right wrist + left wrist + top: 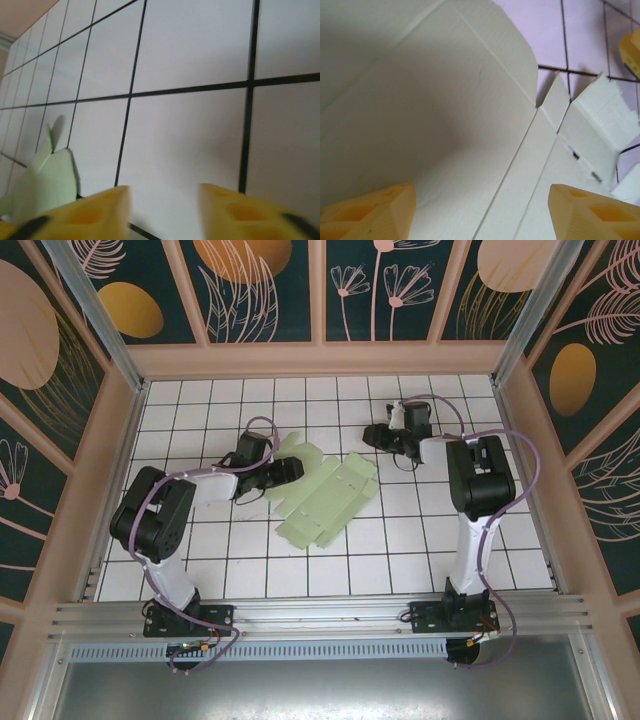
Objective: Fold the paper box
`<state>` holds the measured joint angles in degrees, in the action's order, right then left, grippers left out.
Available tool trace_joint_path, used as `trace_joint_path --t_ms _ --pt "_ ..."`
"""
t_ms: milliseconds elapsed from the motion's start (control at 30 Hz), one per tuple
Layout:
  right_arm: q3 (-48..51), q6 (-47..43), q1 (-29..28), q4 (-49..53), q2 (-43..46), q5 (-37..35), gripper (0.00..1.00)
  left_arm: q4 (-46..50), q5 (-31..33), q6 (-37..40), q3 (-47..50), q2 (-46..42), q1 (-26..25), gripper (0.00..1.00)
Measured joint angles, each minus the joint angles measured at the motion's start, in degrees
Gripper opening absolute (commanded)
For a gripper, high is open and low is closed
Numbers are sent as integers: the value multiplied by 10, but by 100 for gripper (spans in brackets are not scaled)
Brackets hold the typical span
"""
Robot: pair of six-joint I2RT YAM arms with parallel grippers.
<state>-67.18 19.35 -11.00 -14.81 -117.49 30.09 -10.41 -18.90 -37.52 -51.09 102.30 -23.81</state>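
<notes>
Fingers (375,212) of your left hand (288,470) stand wide over the left flaps of the paper box (330,500), lying unfolded on the bench (500,550). Your right hand (374,436), fingers partly parted, empty, hangs near its far corner.

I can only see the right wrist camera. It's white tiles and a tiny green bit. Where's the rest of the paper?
Observer: The paper box lies spread out, unfolded, on the table, left of your right gripper.
Operator: Is the other arm near it?
Observer: Yes, the left gripper sits at its left edge.
Operator: Is it holding the paper?
Observer: Doesn't look so; its fingers stand wide apart over the card.
</notes>
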Motion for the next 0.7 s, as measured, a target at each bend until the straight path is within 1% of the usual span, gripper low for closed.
trace_joint_path --t_ms 33,67,200,300,333,367,400,433,467,567,633,700 --pt "10 -3 0 2 14 -14 59 5 6 2 -9 -2 0 82" --pt "25 -7 -1 2 32 -26 60 15 14 7 -23 -2 0 85" --pt "113 -10 -11 2 147 -75 62 48 36 33 -112 13 2 85" --pt "184 -9 -47 -4 242 -97 63 54 40 56 -192 56 10 81" --pt "209 -5 -70 -8 270 -103 62 55 39 62 -210 71 14 79" --pt "226 -1 -90 -10 287 -106 62 57 39 68 -222 84 18 75" --pt "245 6 -117 -12 303 -108 61 63 39 72 -233 100 23 69" --pt "260 12 -144 -13 311 -110 61 69 39 76 -239 114 27 66" --pt "272 19 -168 -12 314 -110 60 74 37 80 -240 124 30 65" --pt "297 45 -233 -10 309 -112 58 91 37 83 -233 145 36 63" --pt "306 64 -256 -14 300 -111 57 92 32 83 -210 145 36 63" --pt "310 81 -260 -19 283 -110 57 85 29 83 -184 141 36 63"
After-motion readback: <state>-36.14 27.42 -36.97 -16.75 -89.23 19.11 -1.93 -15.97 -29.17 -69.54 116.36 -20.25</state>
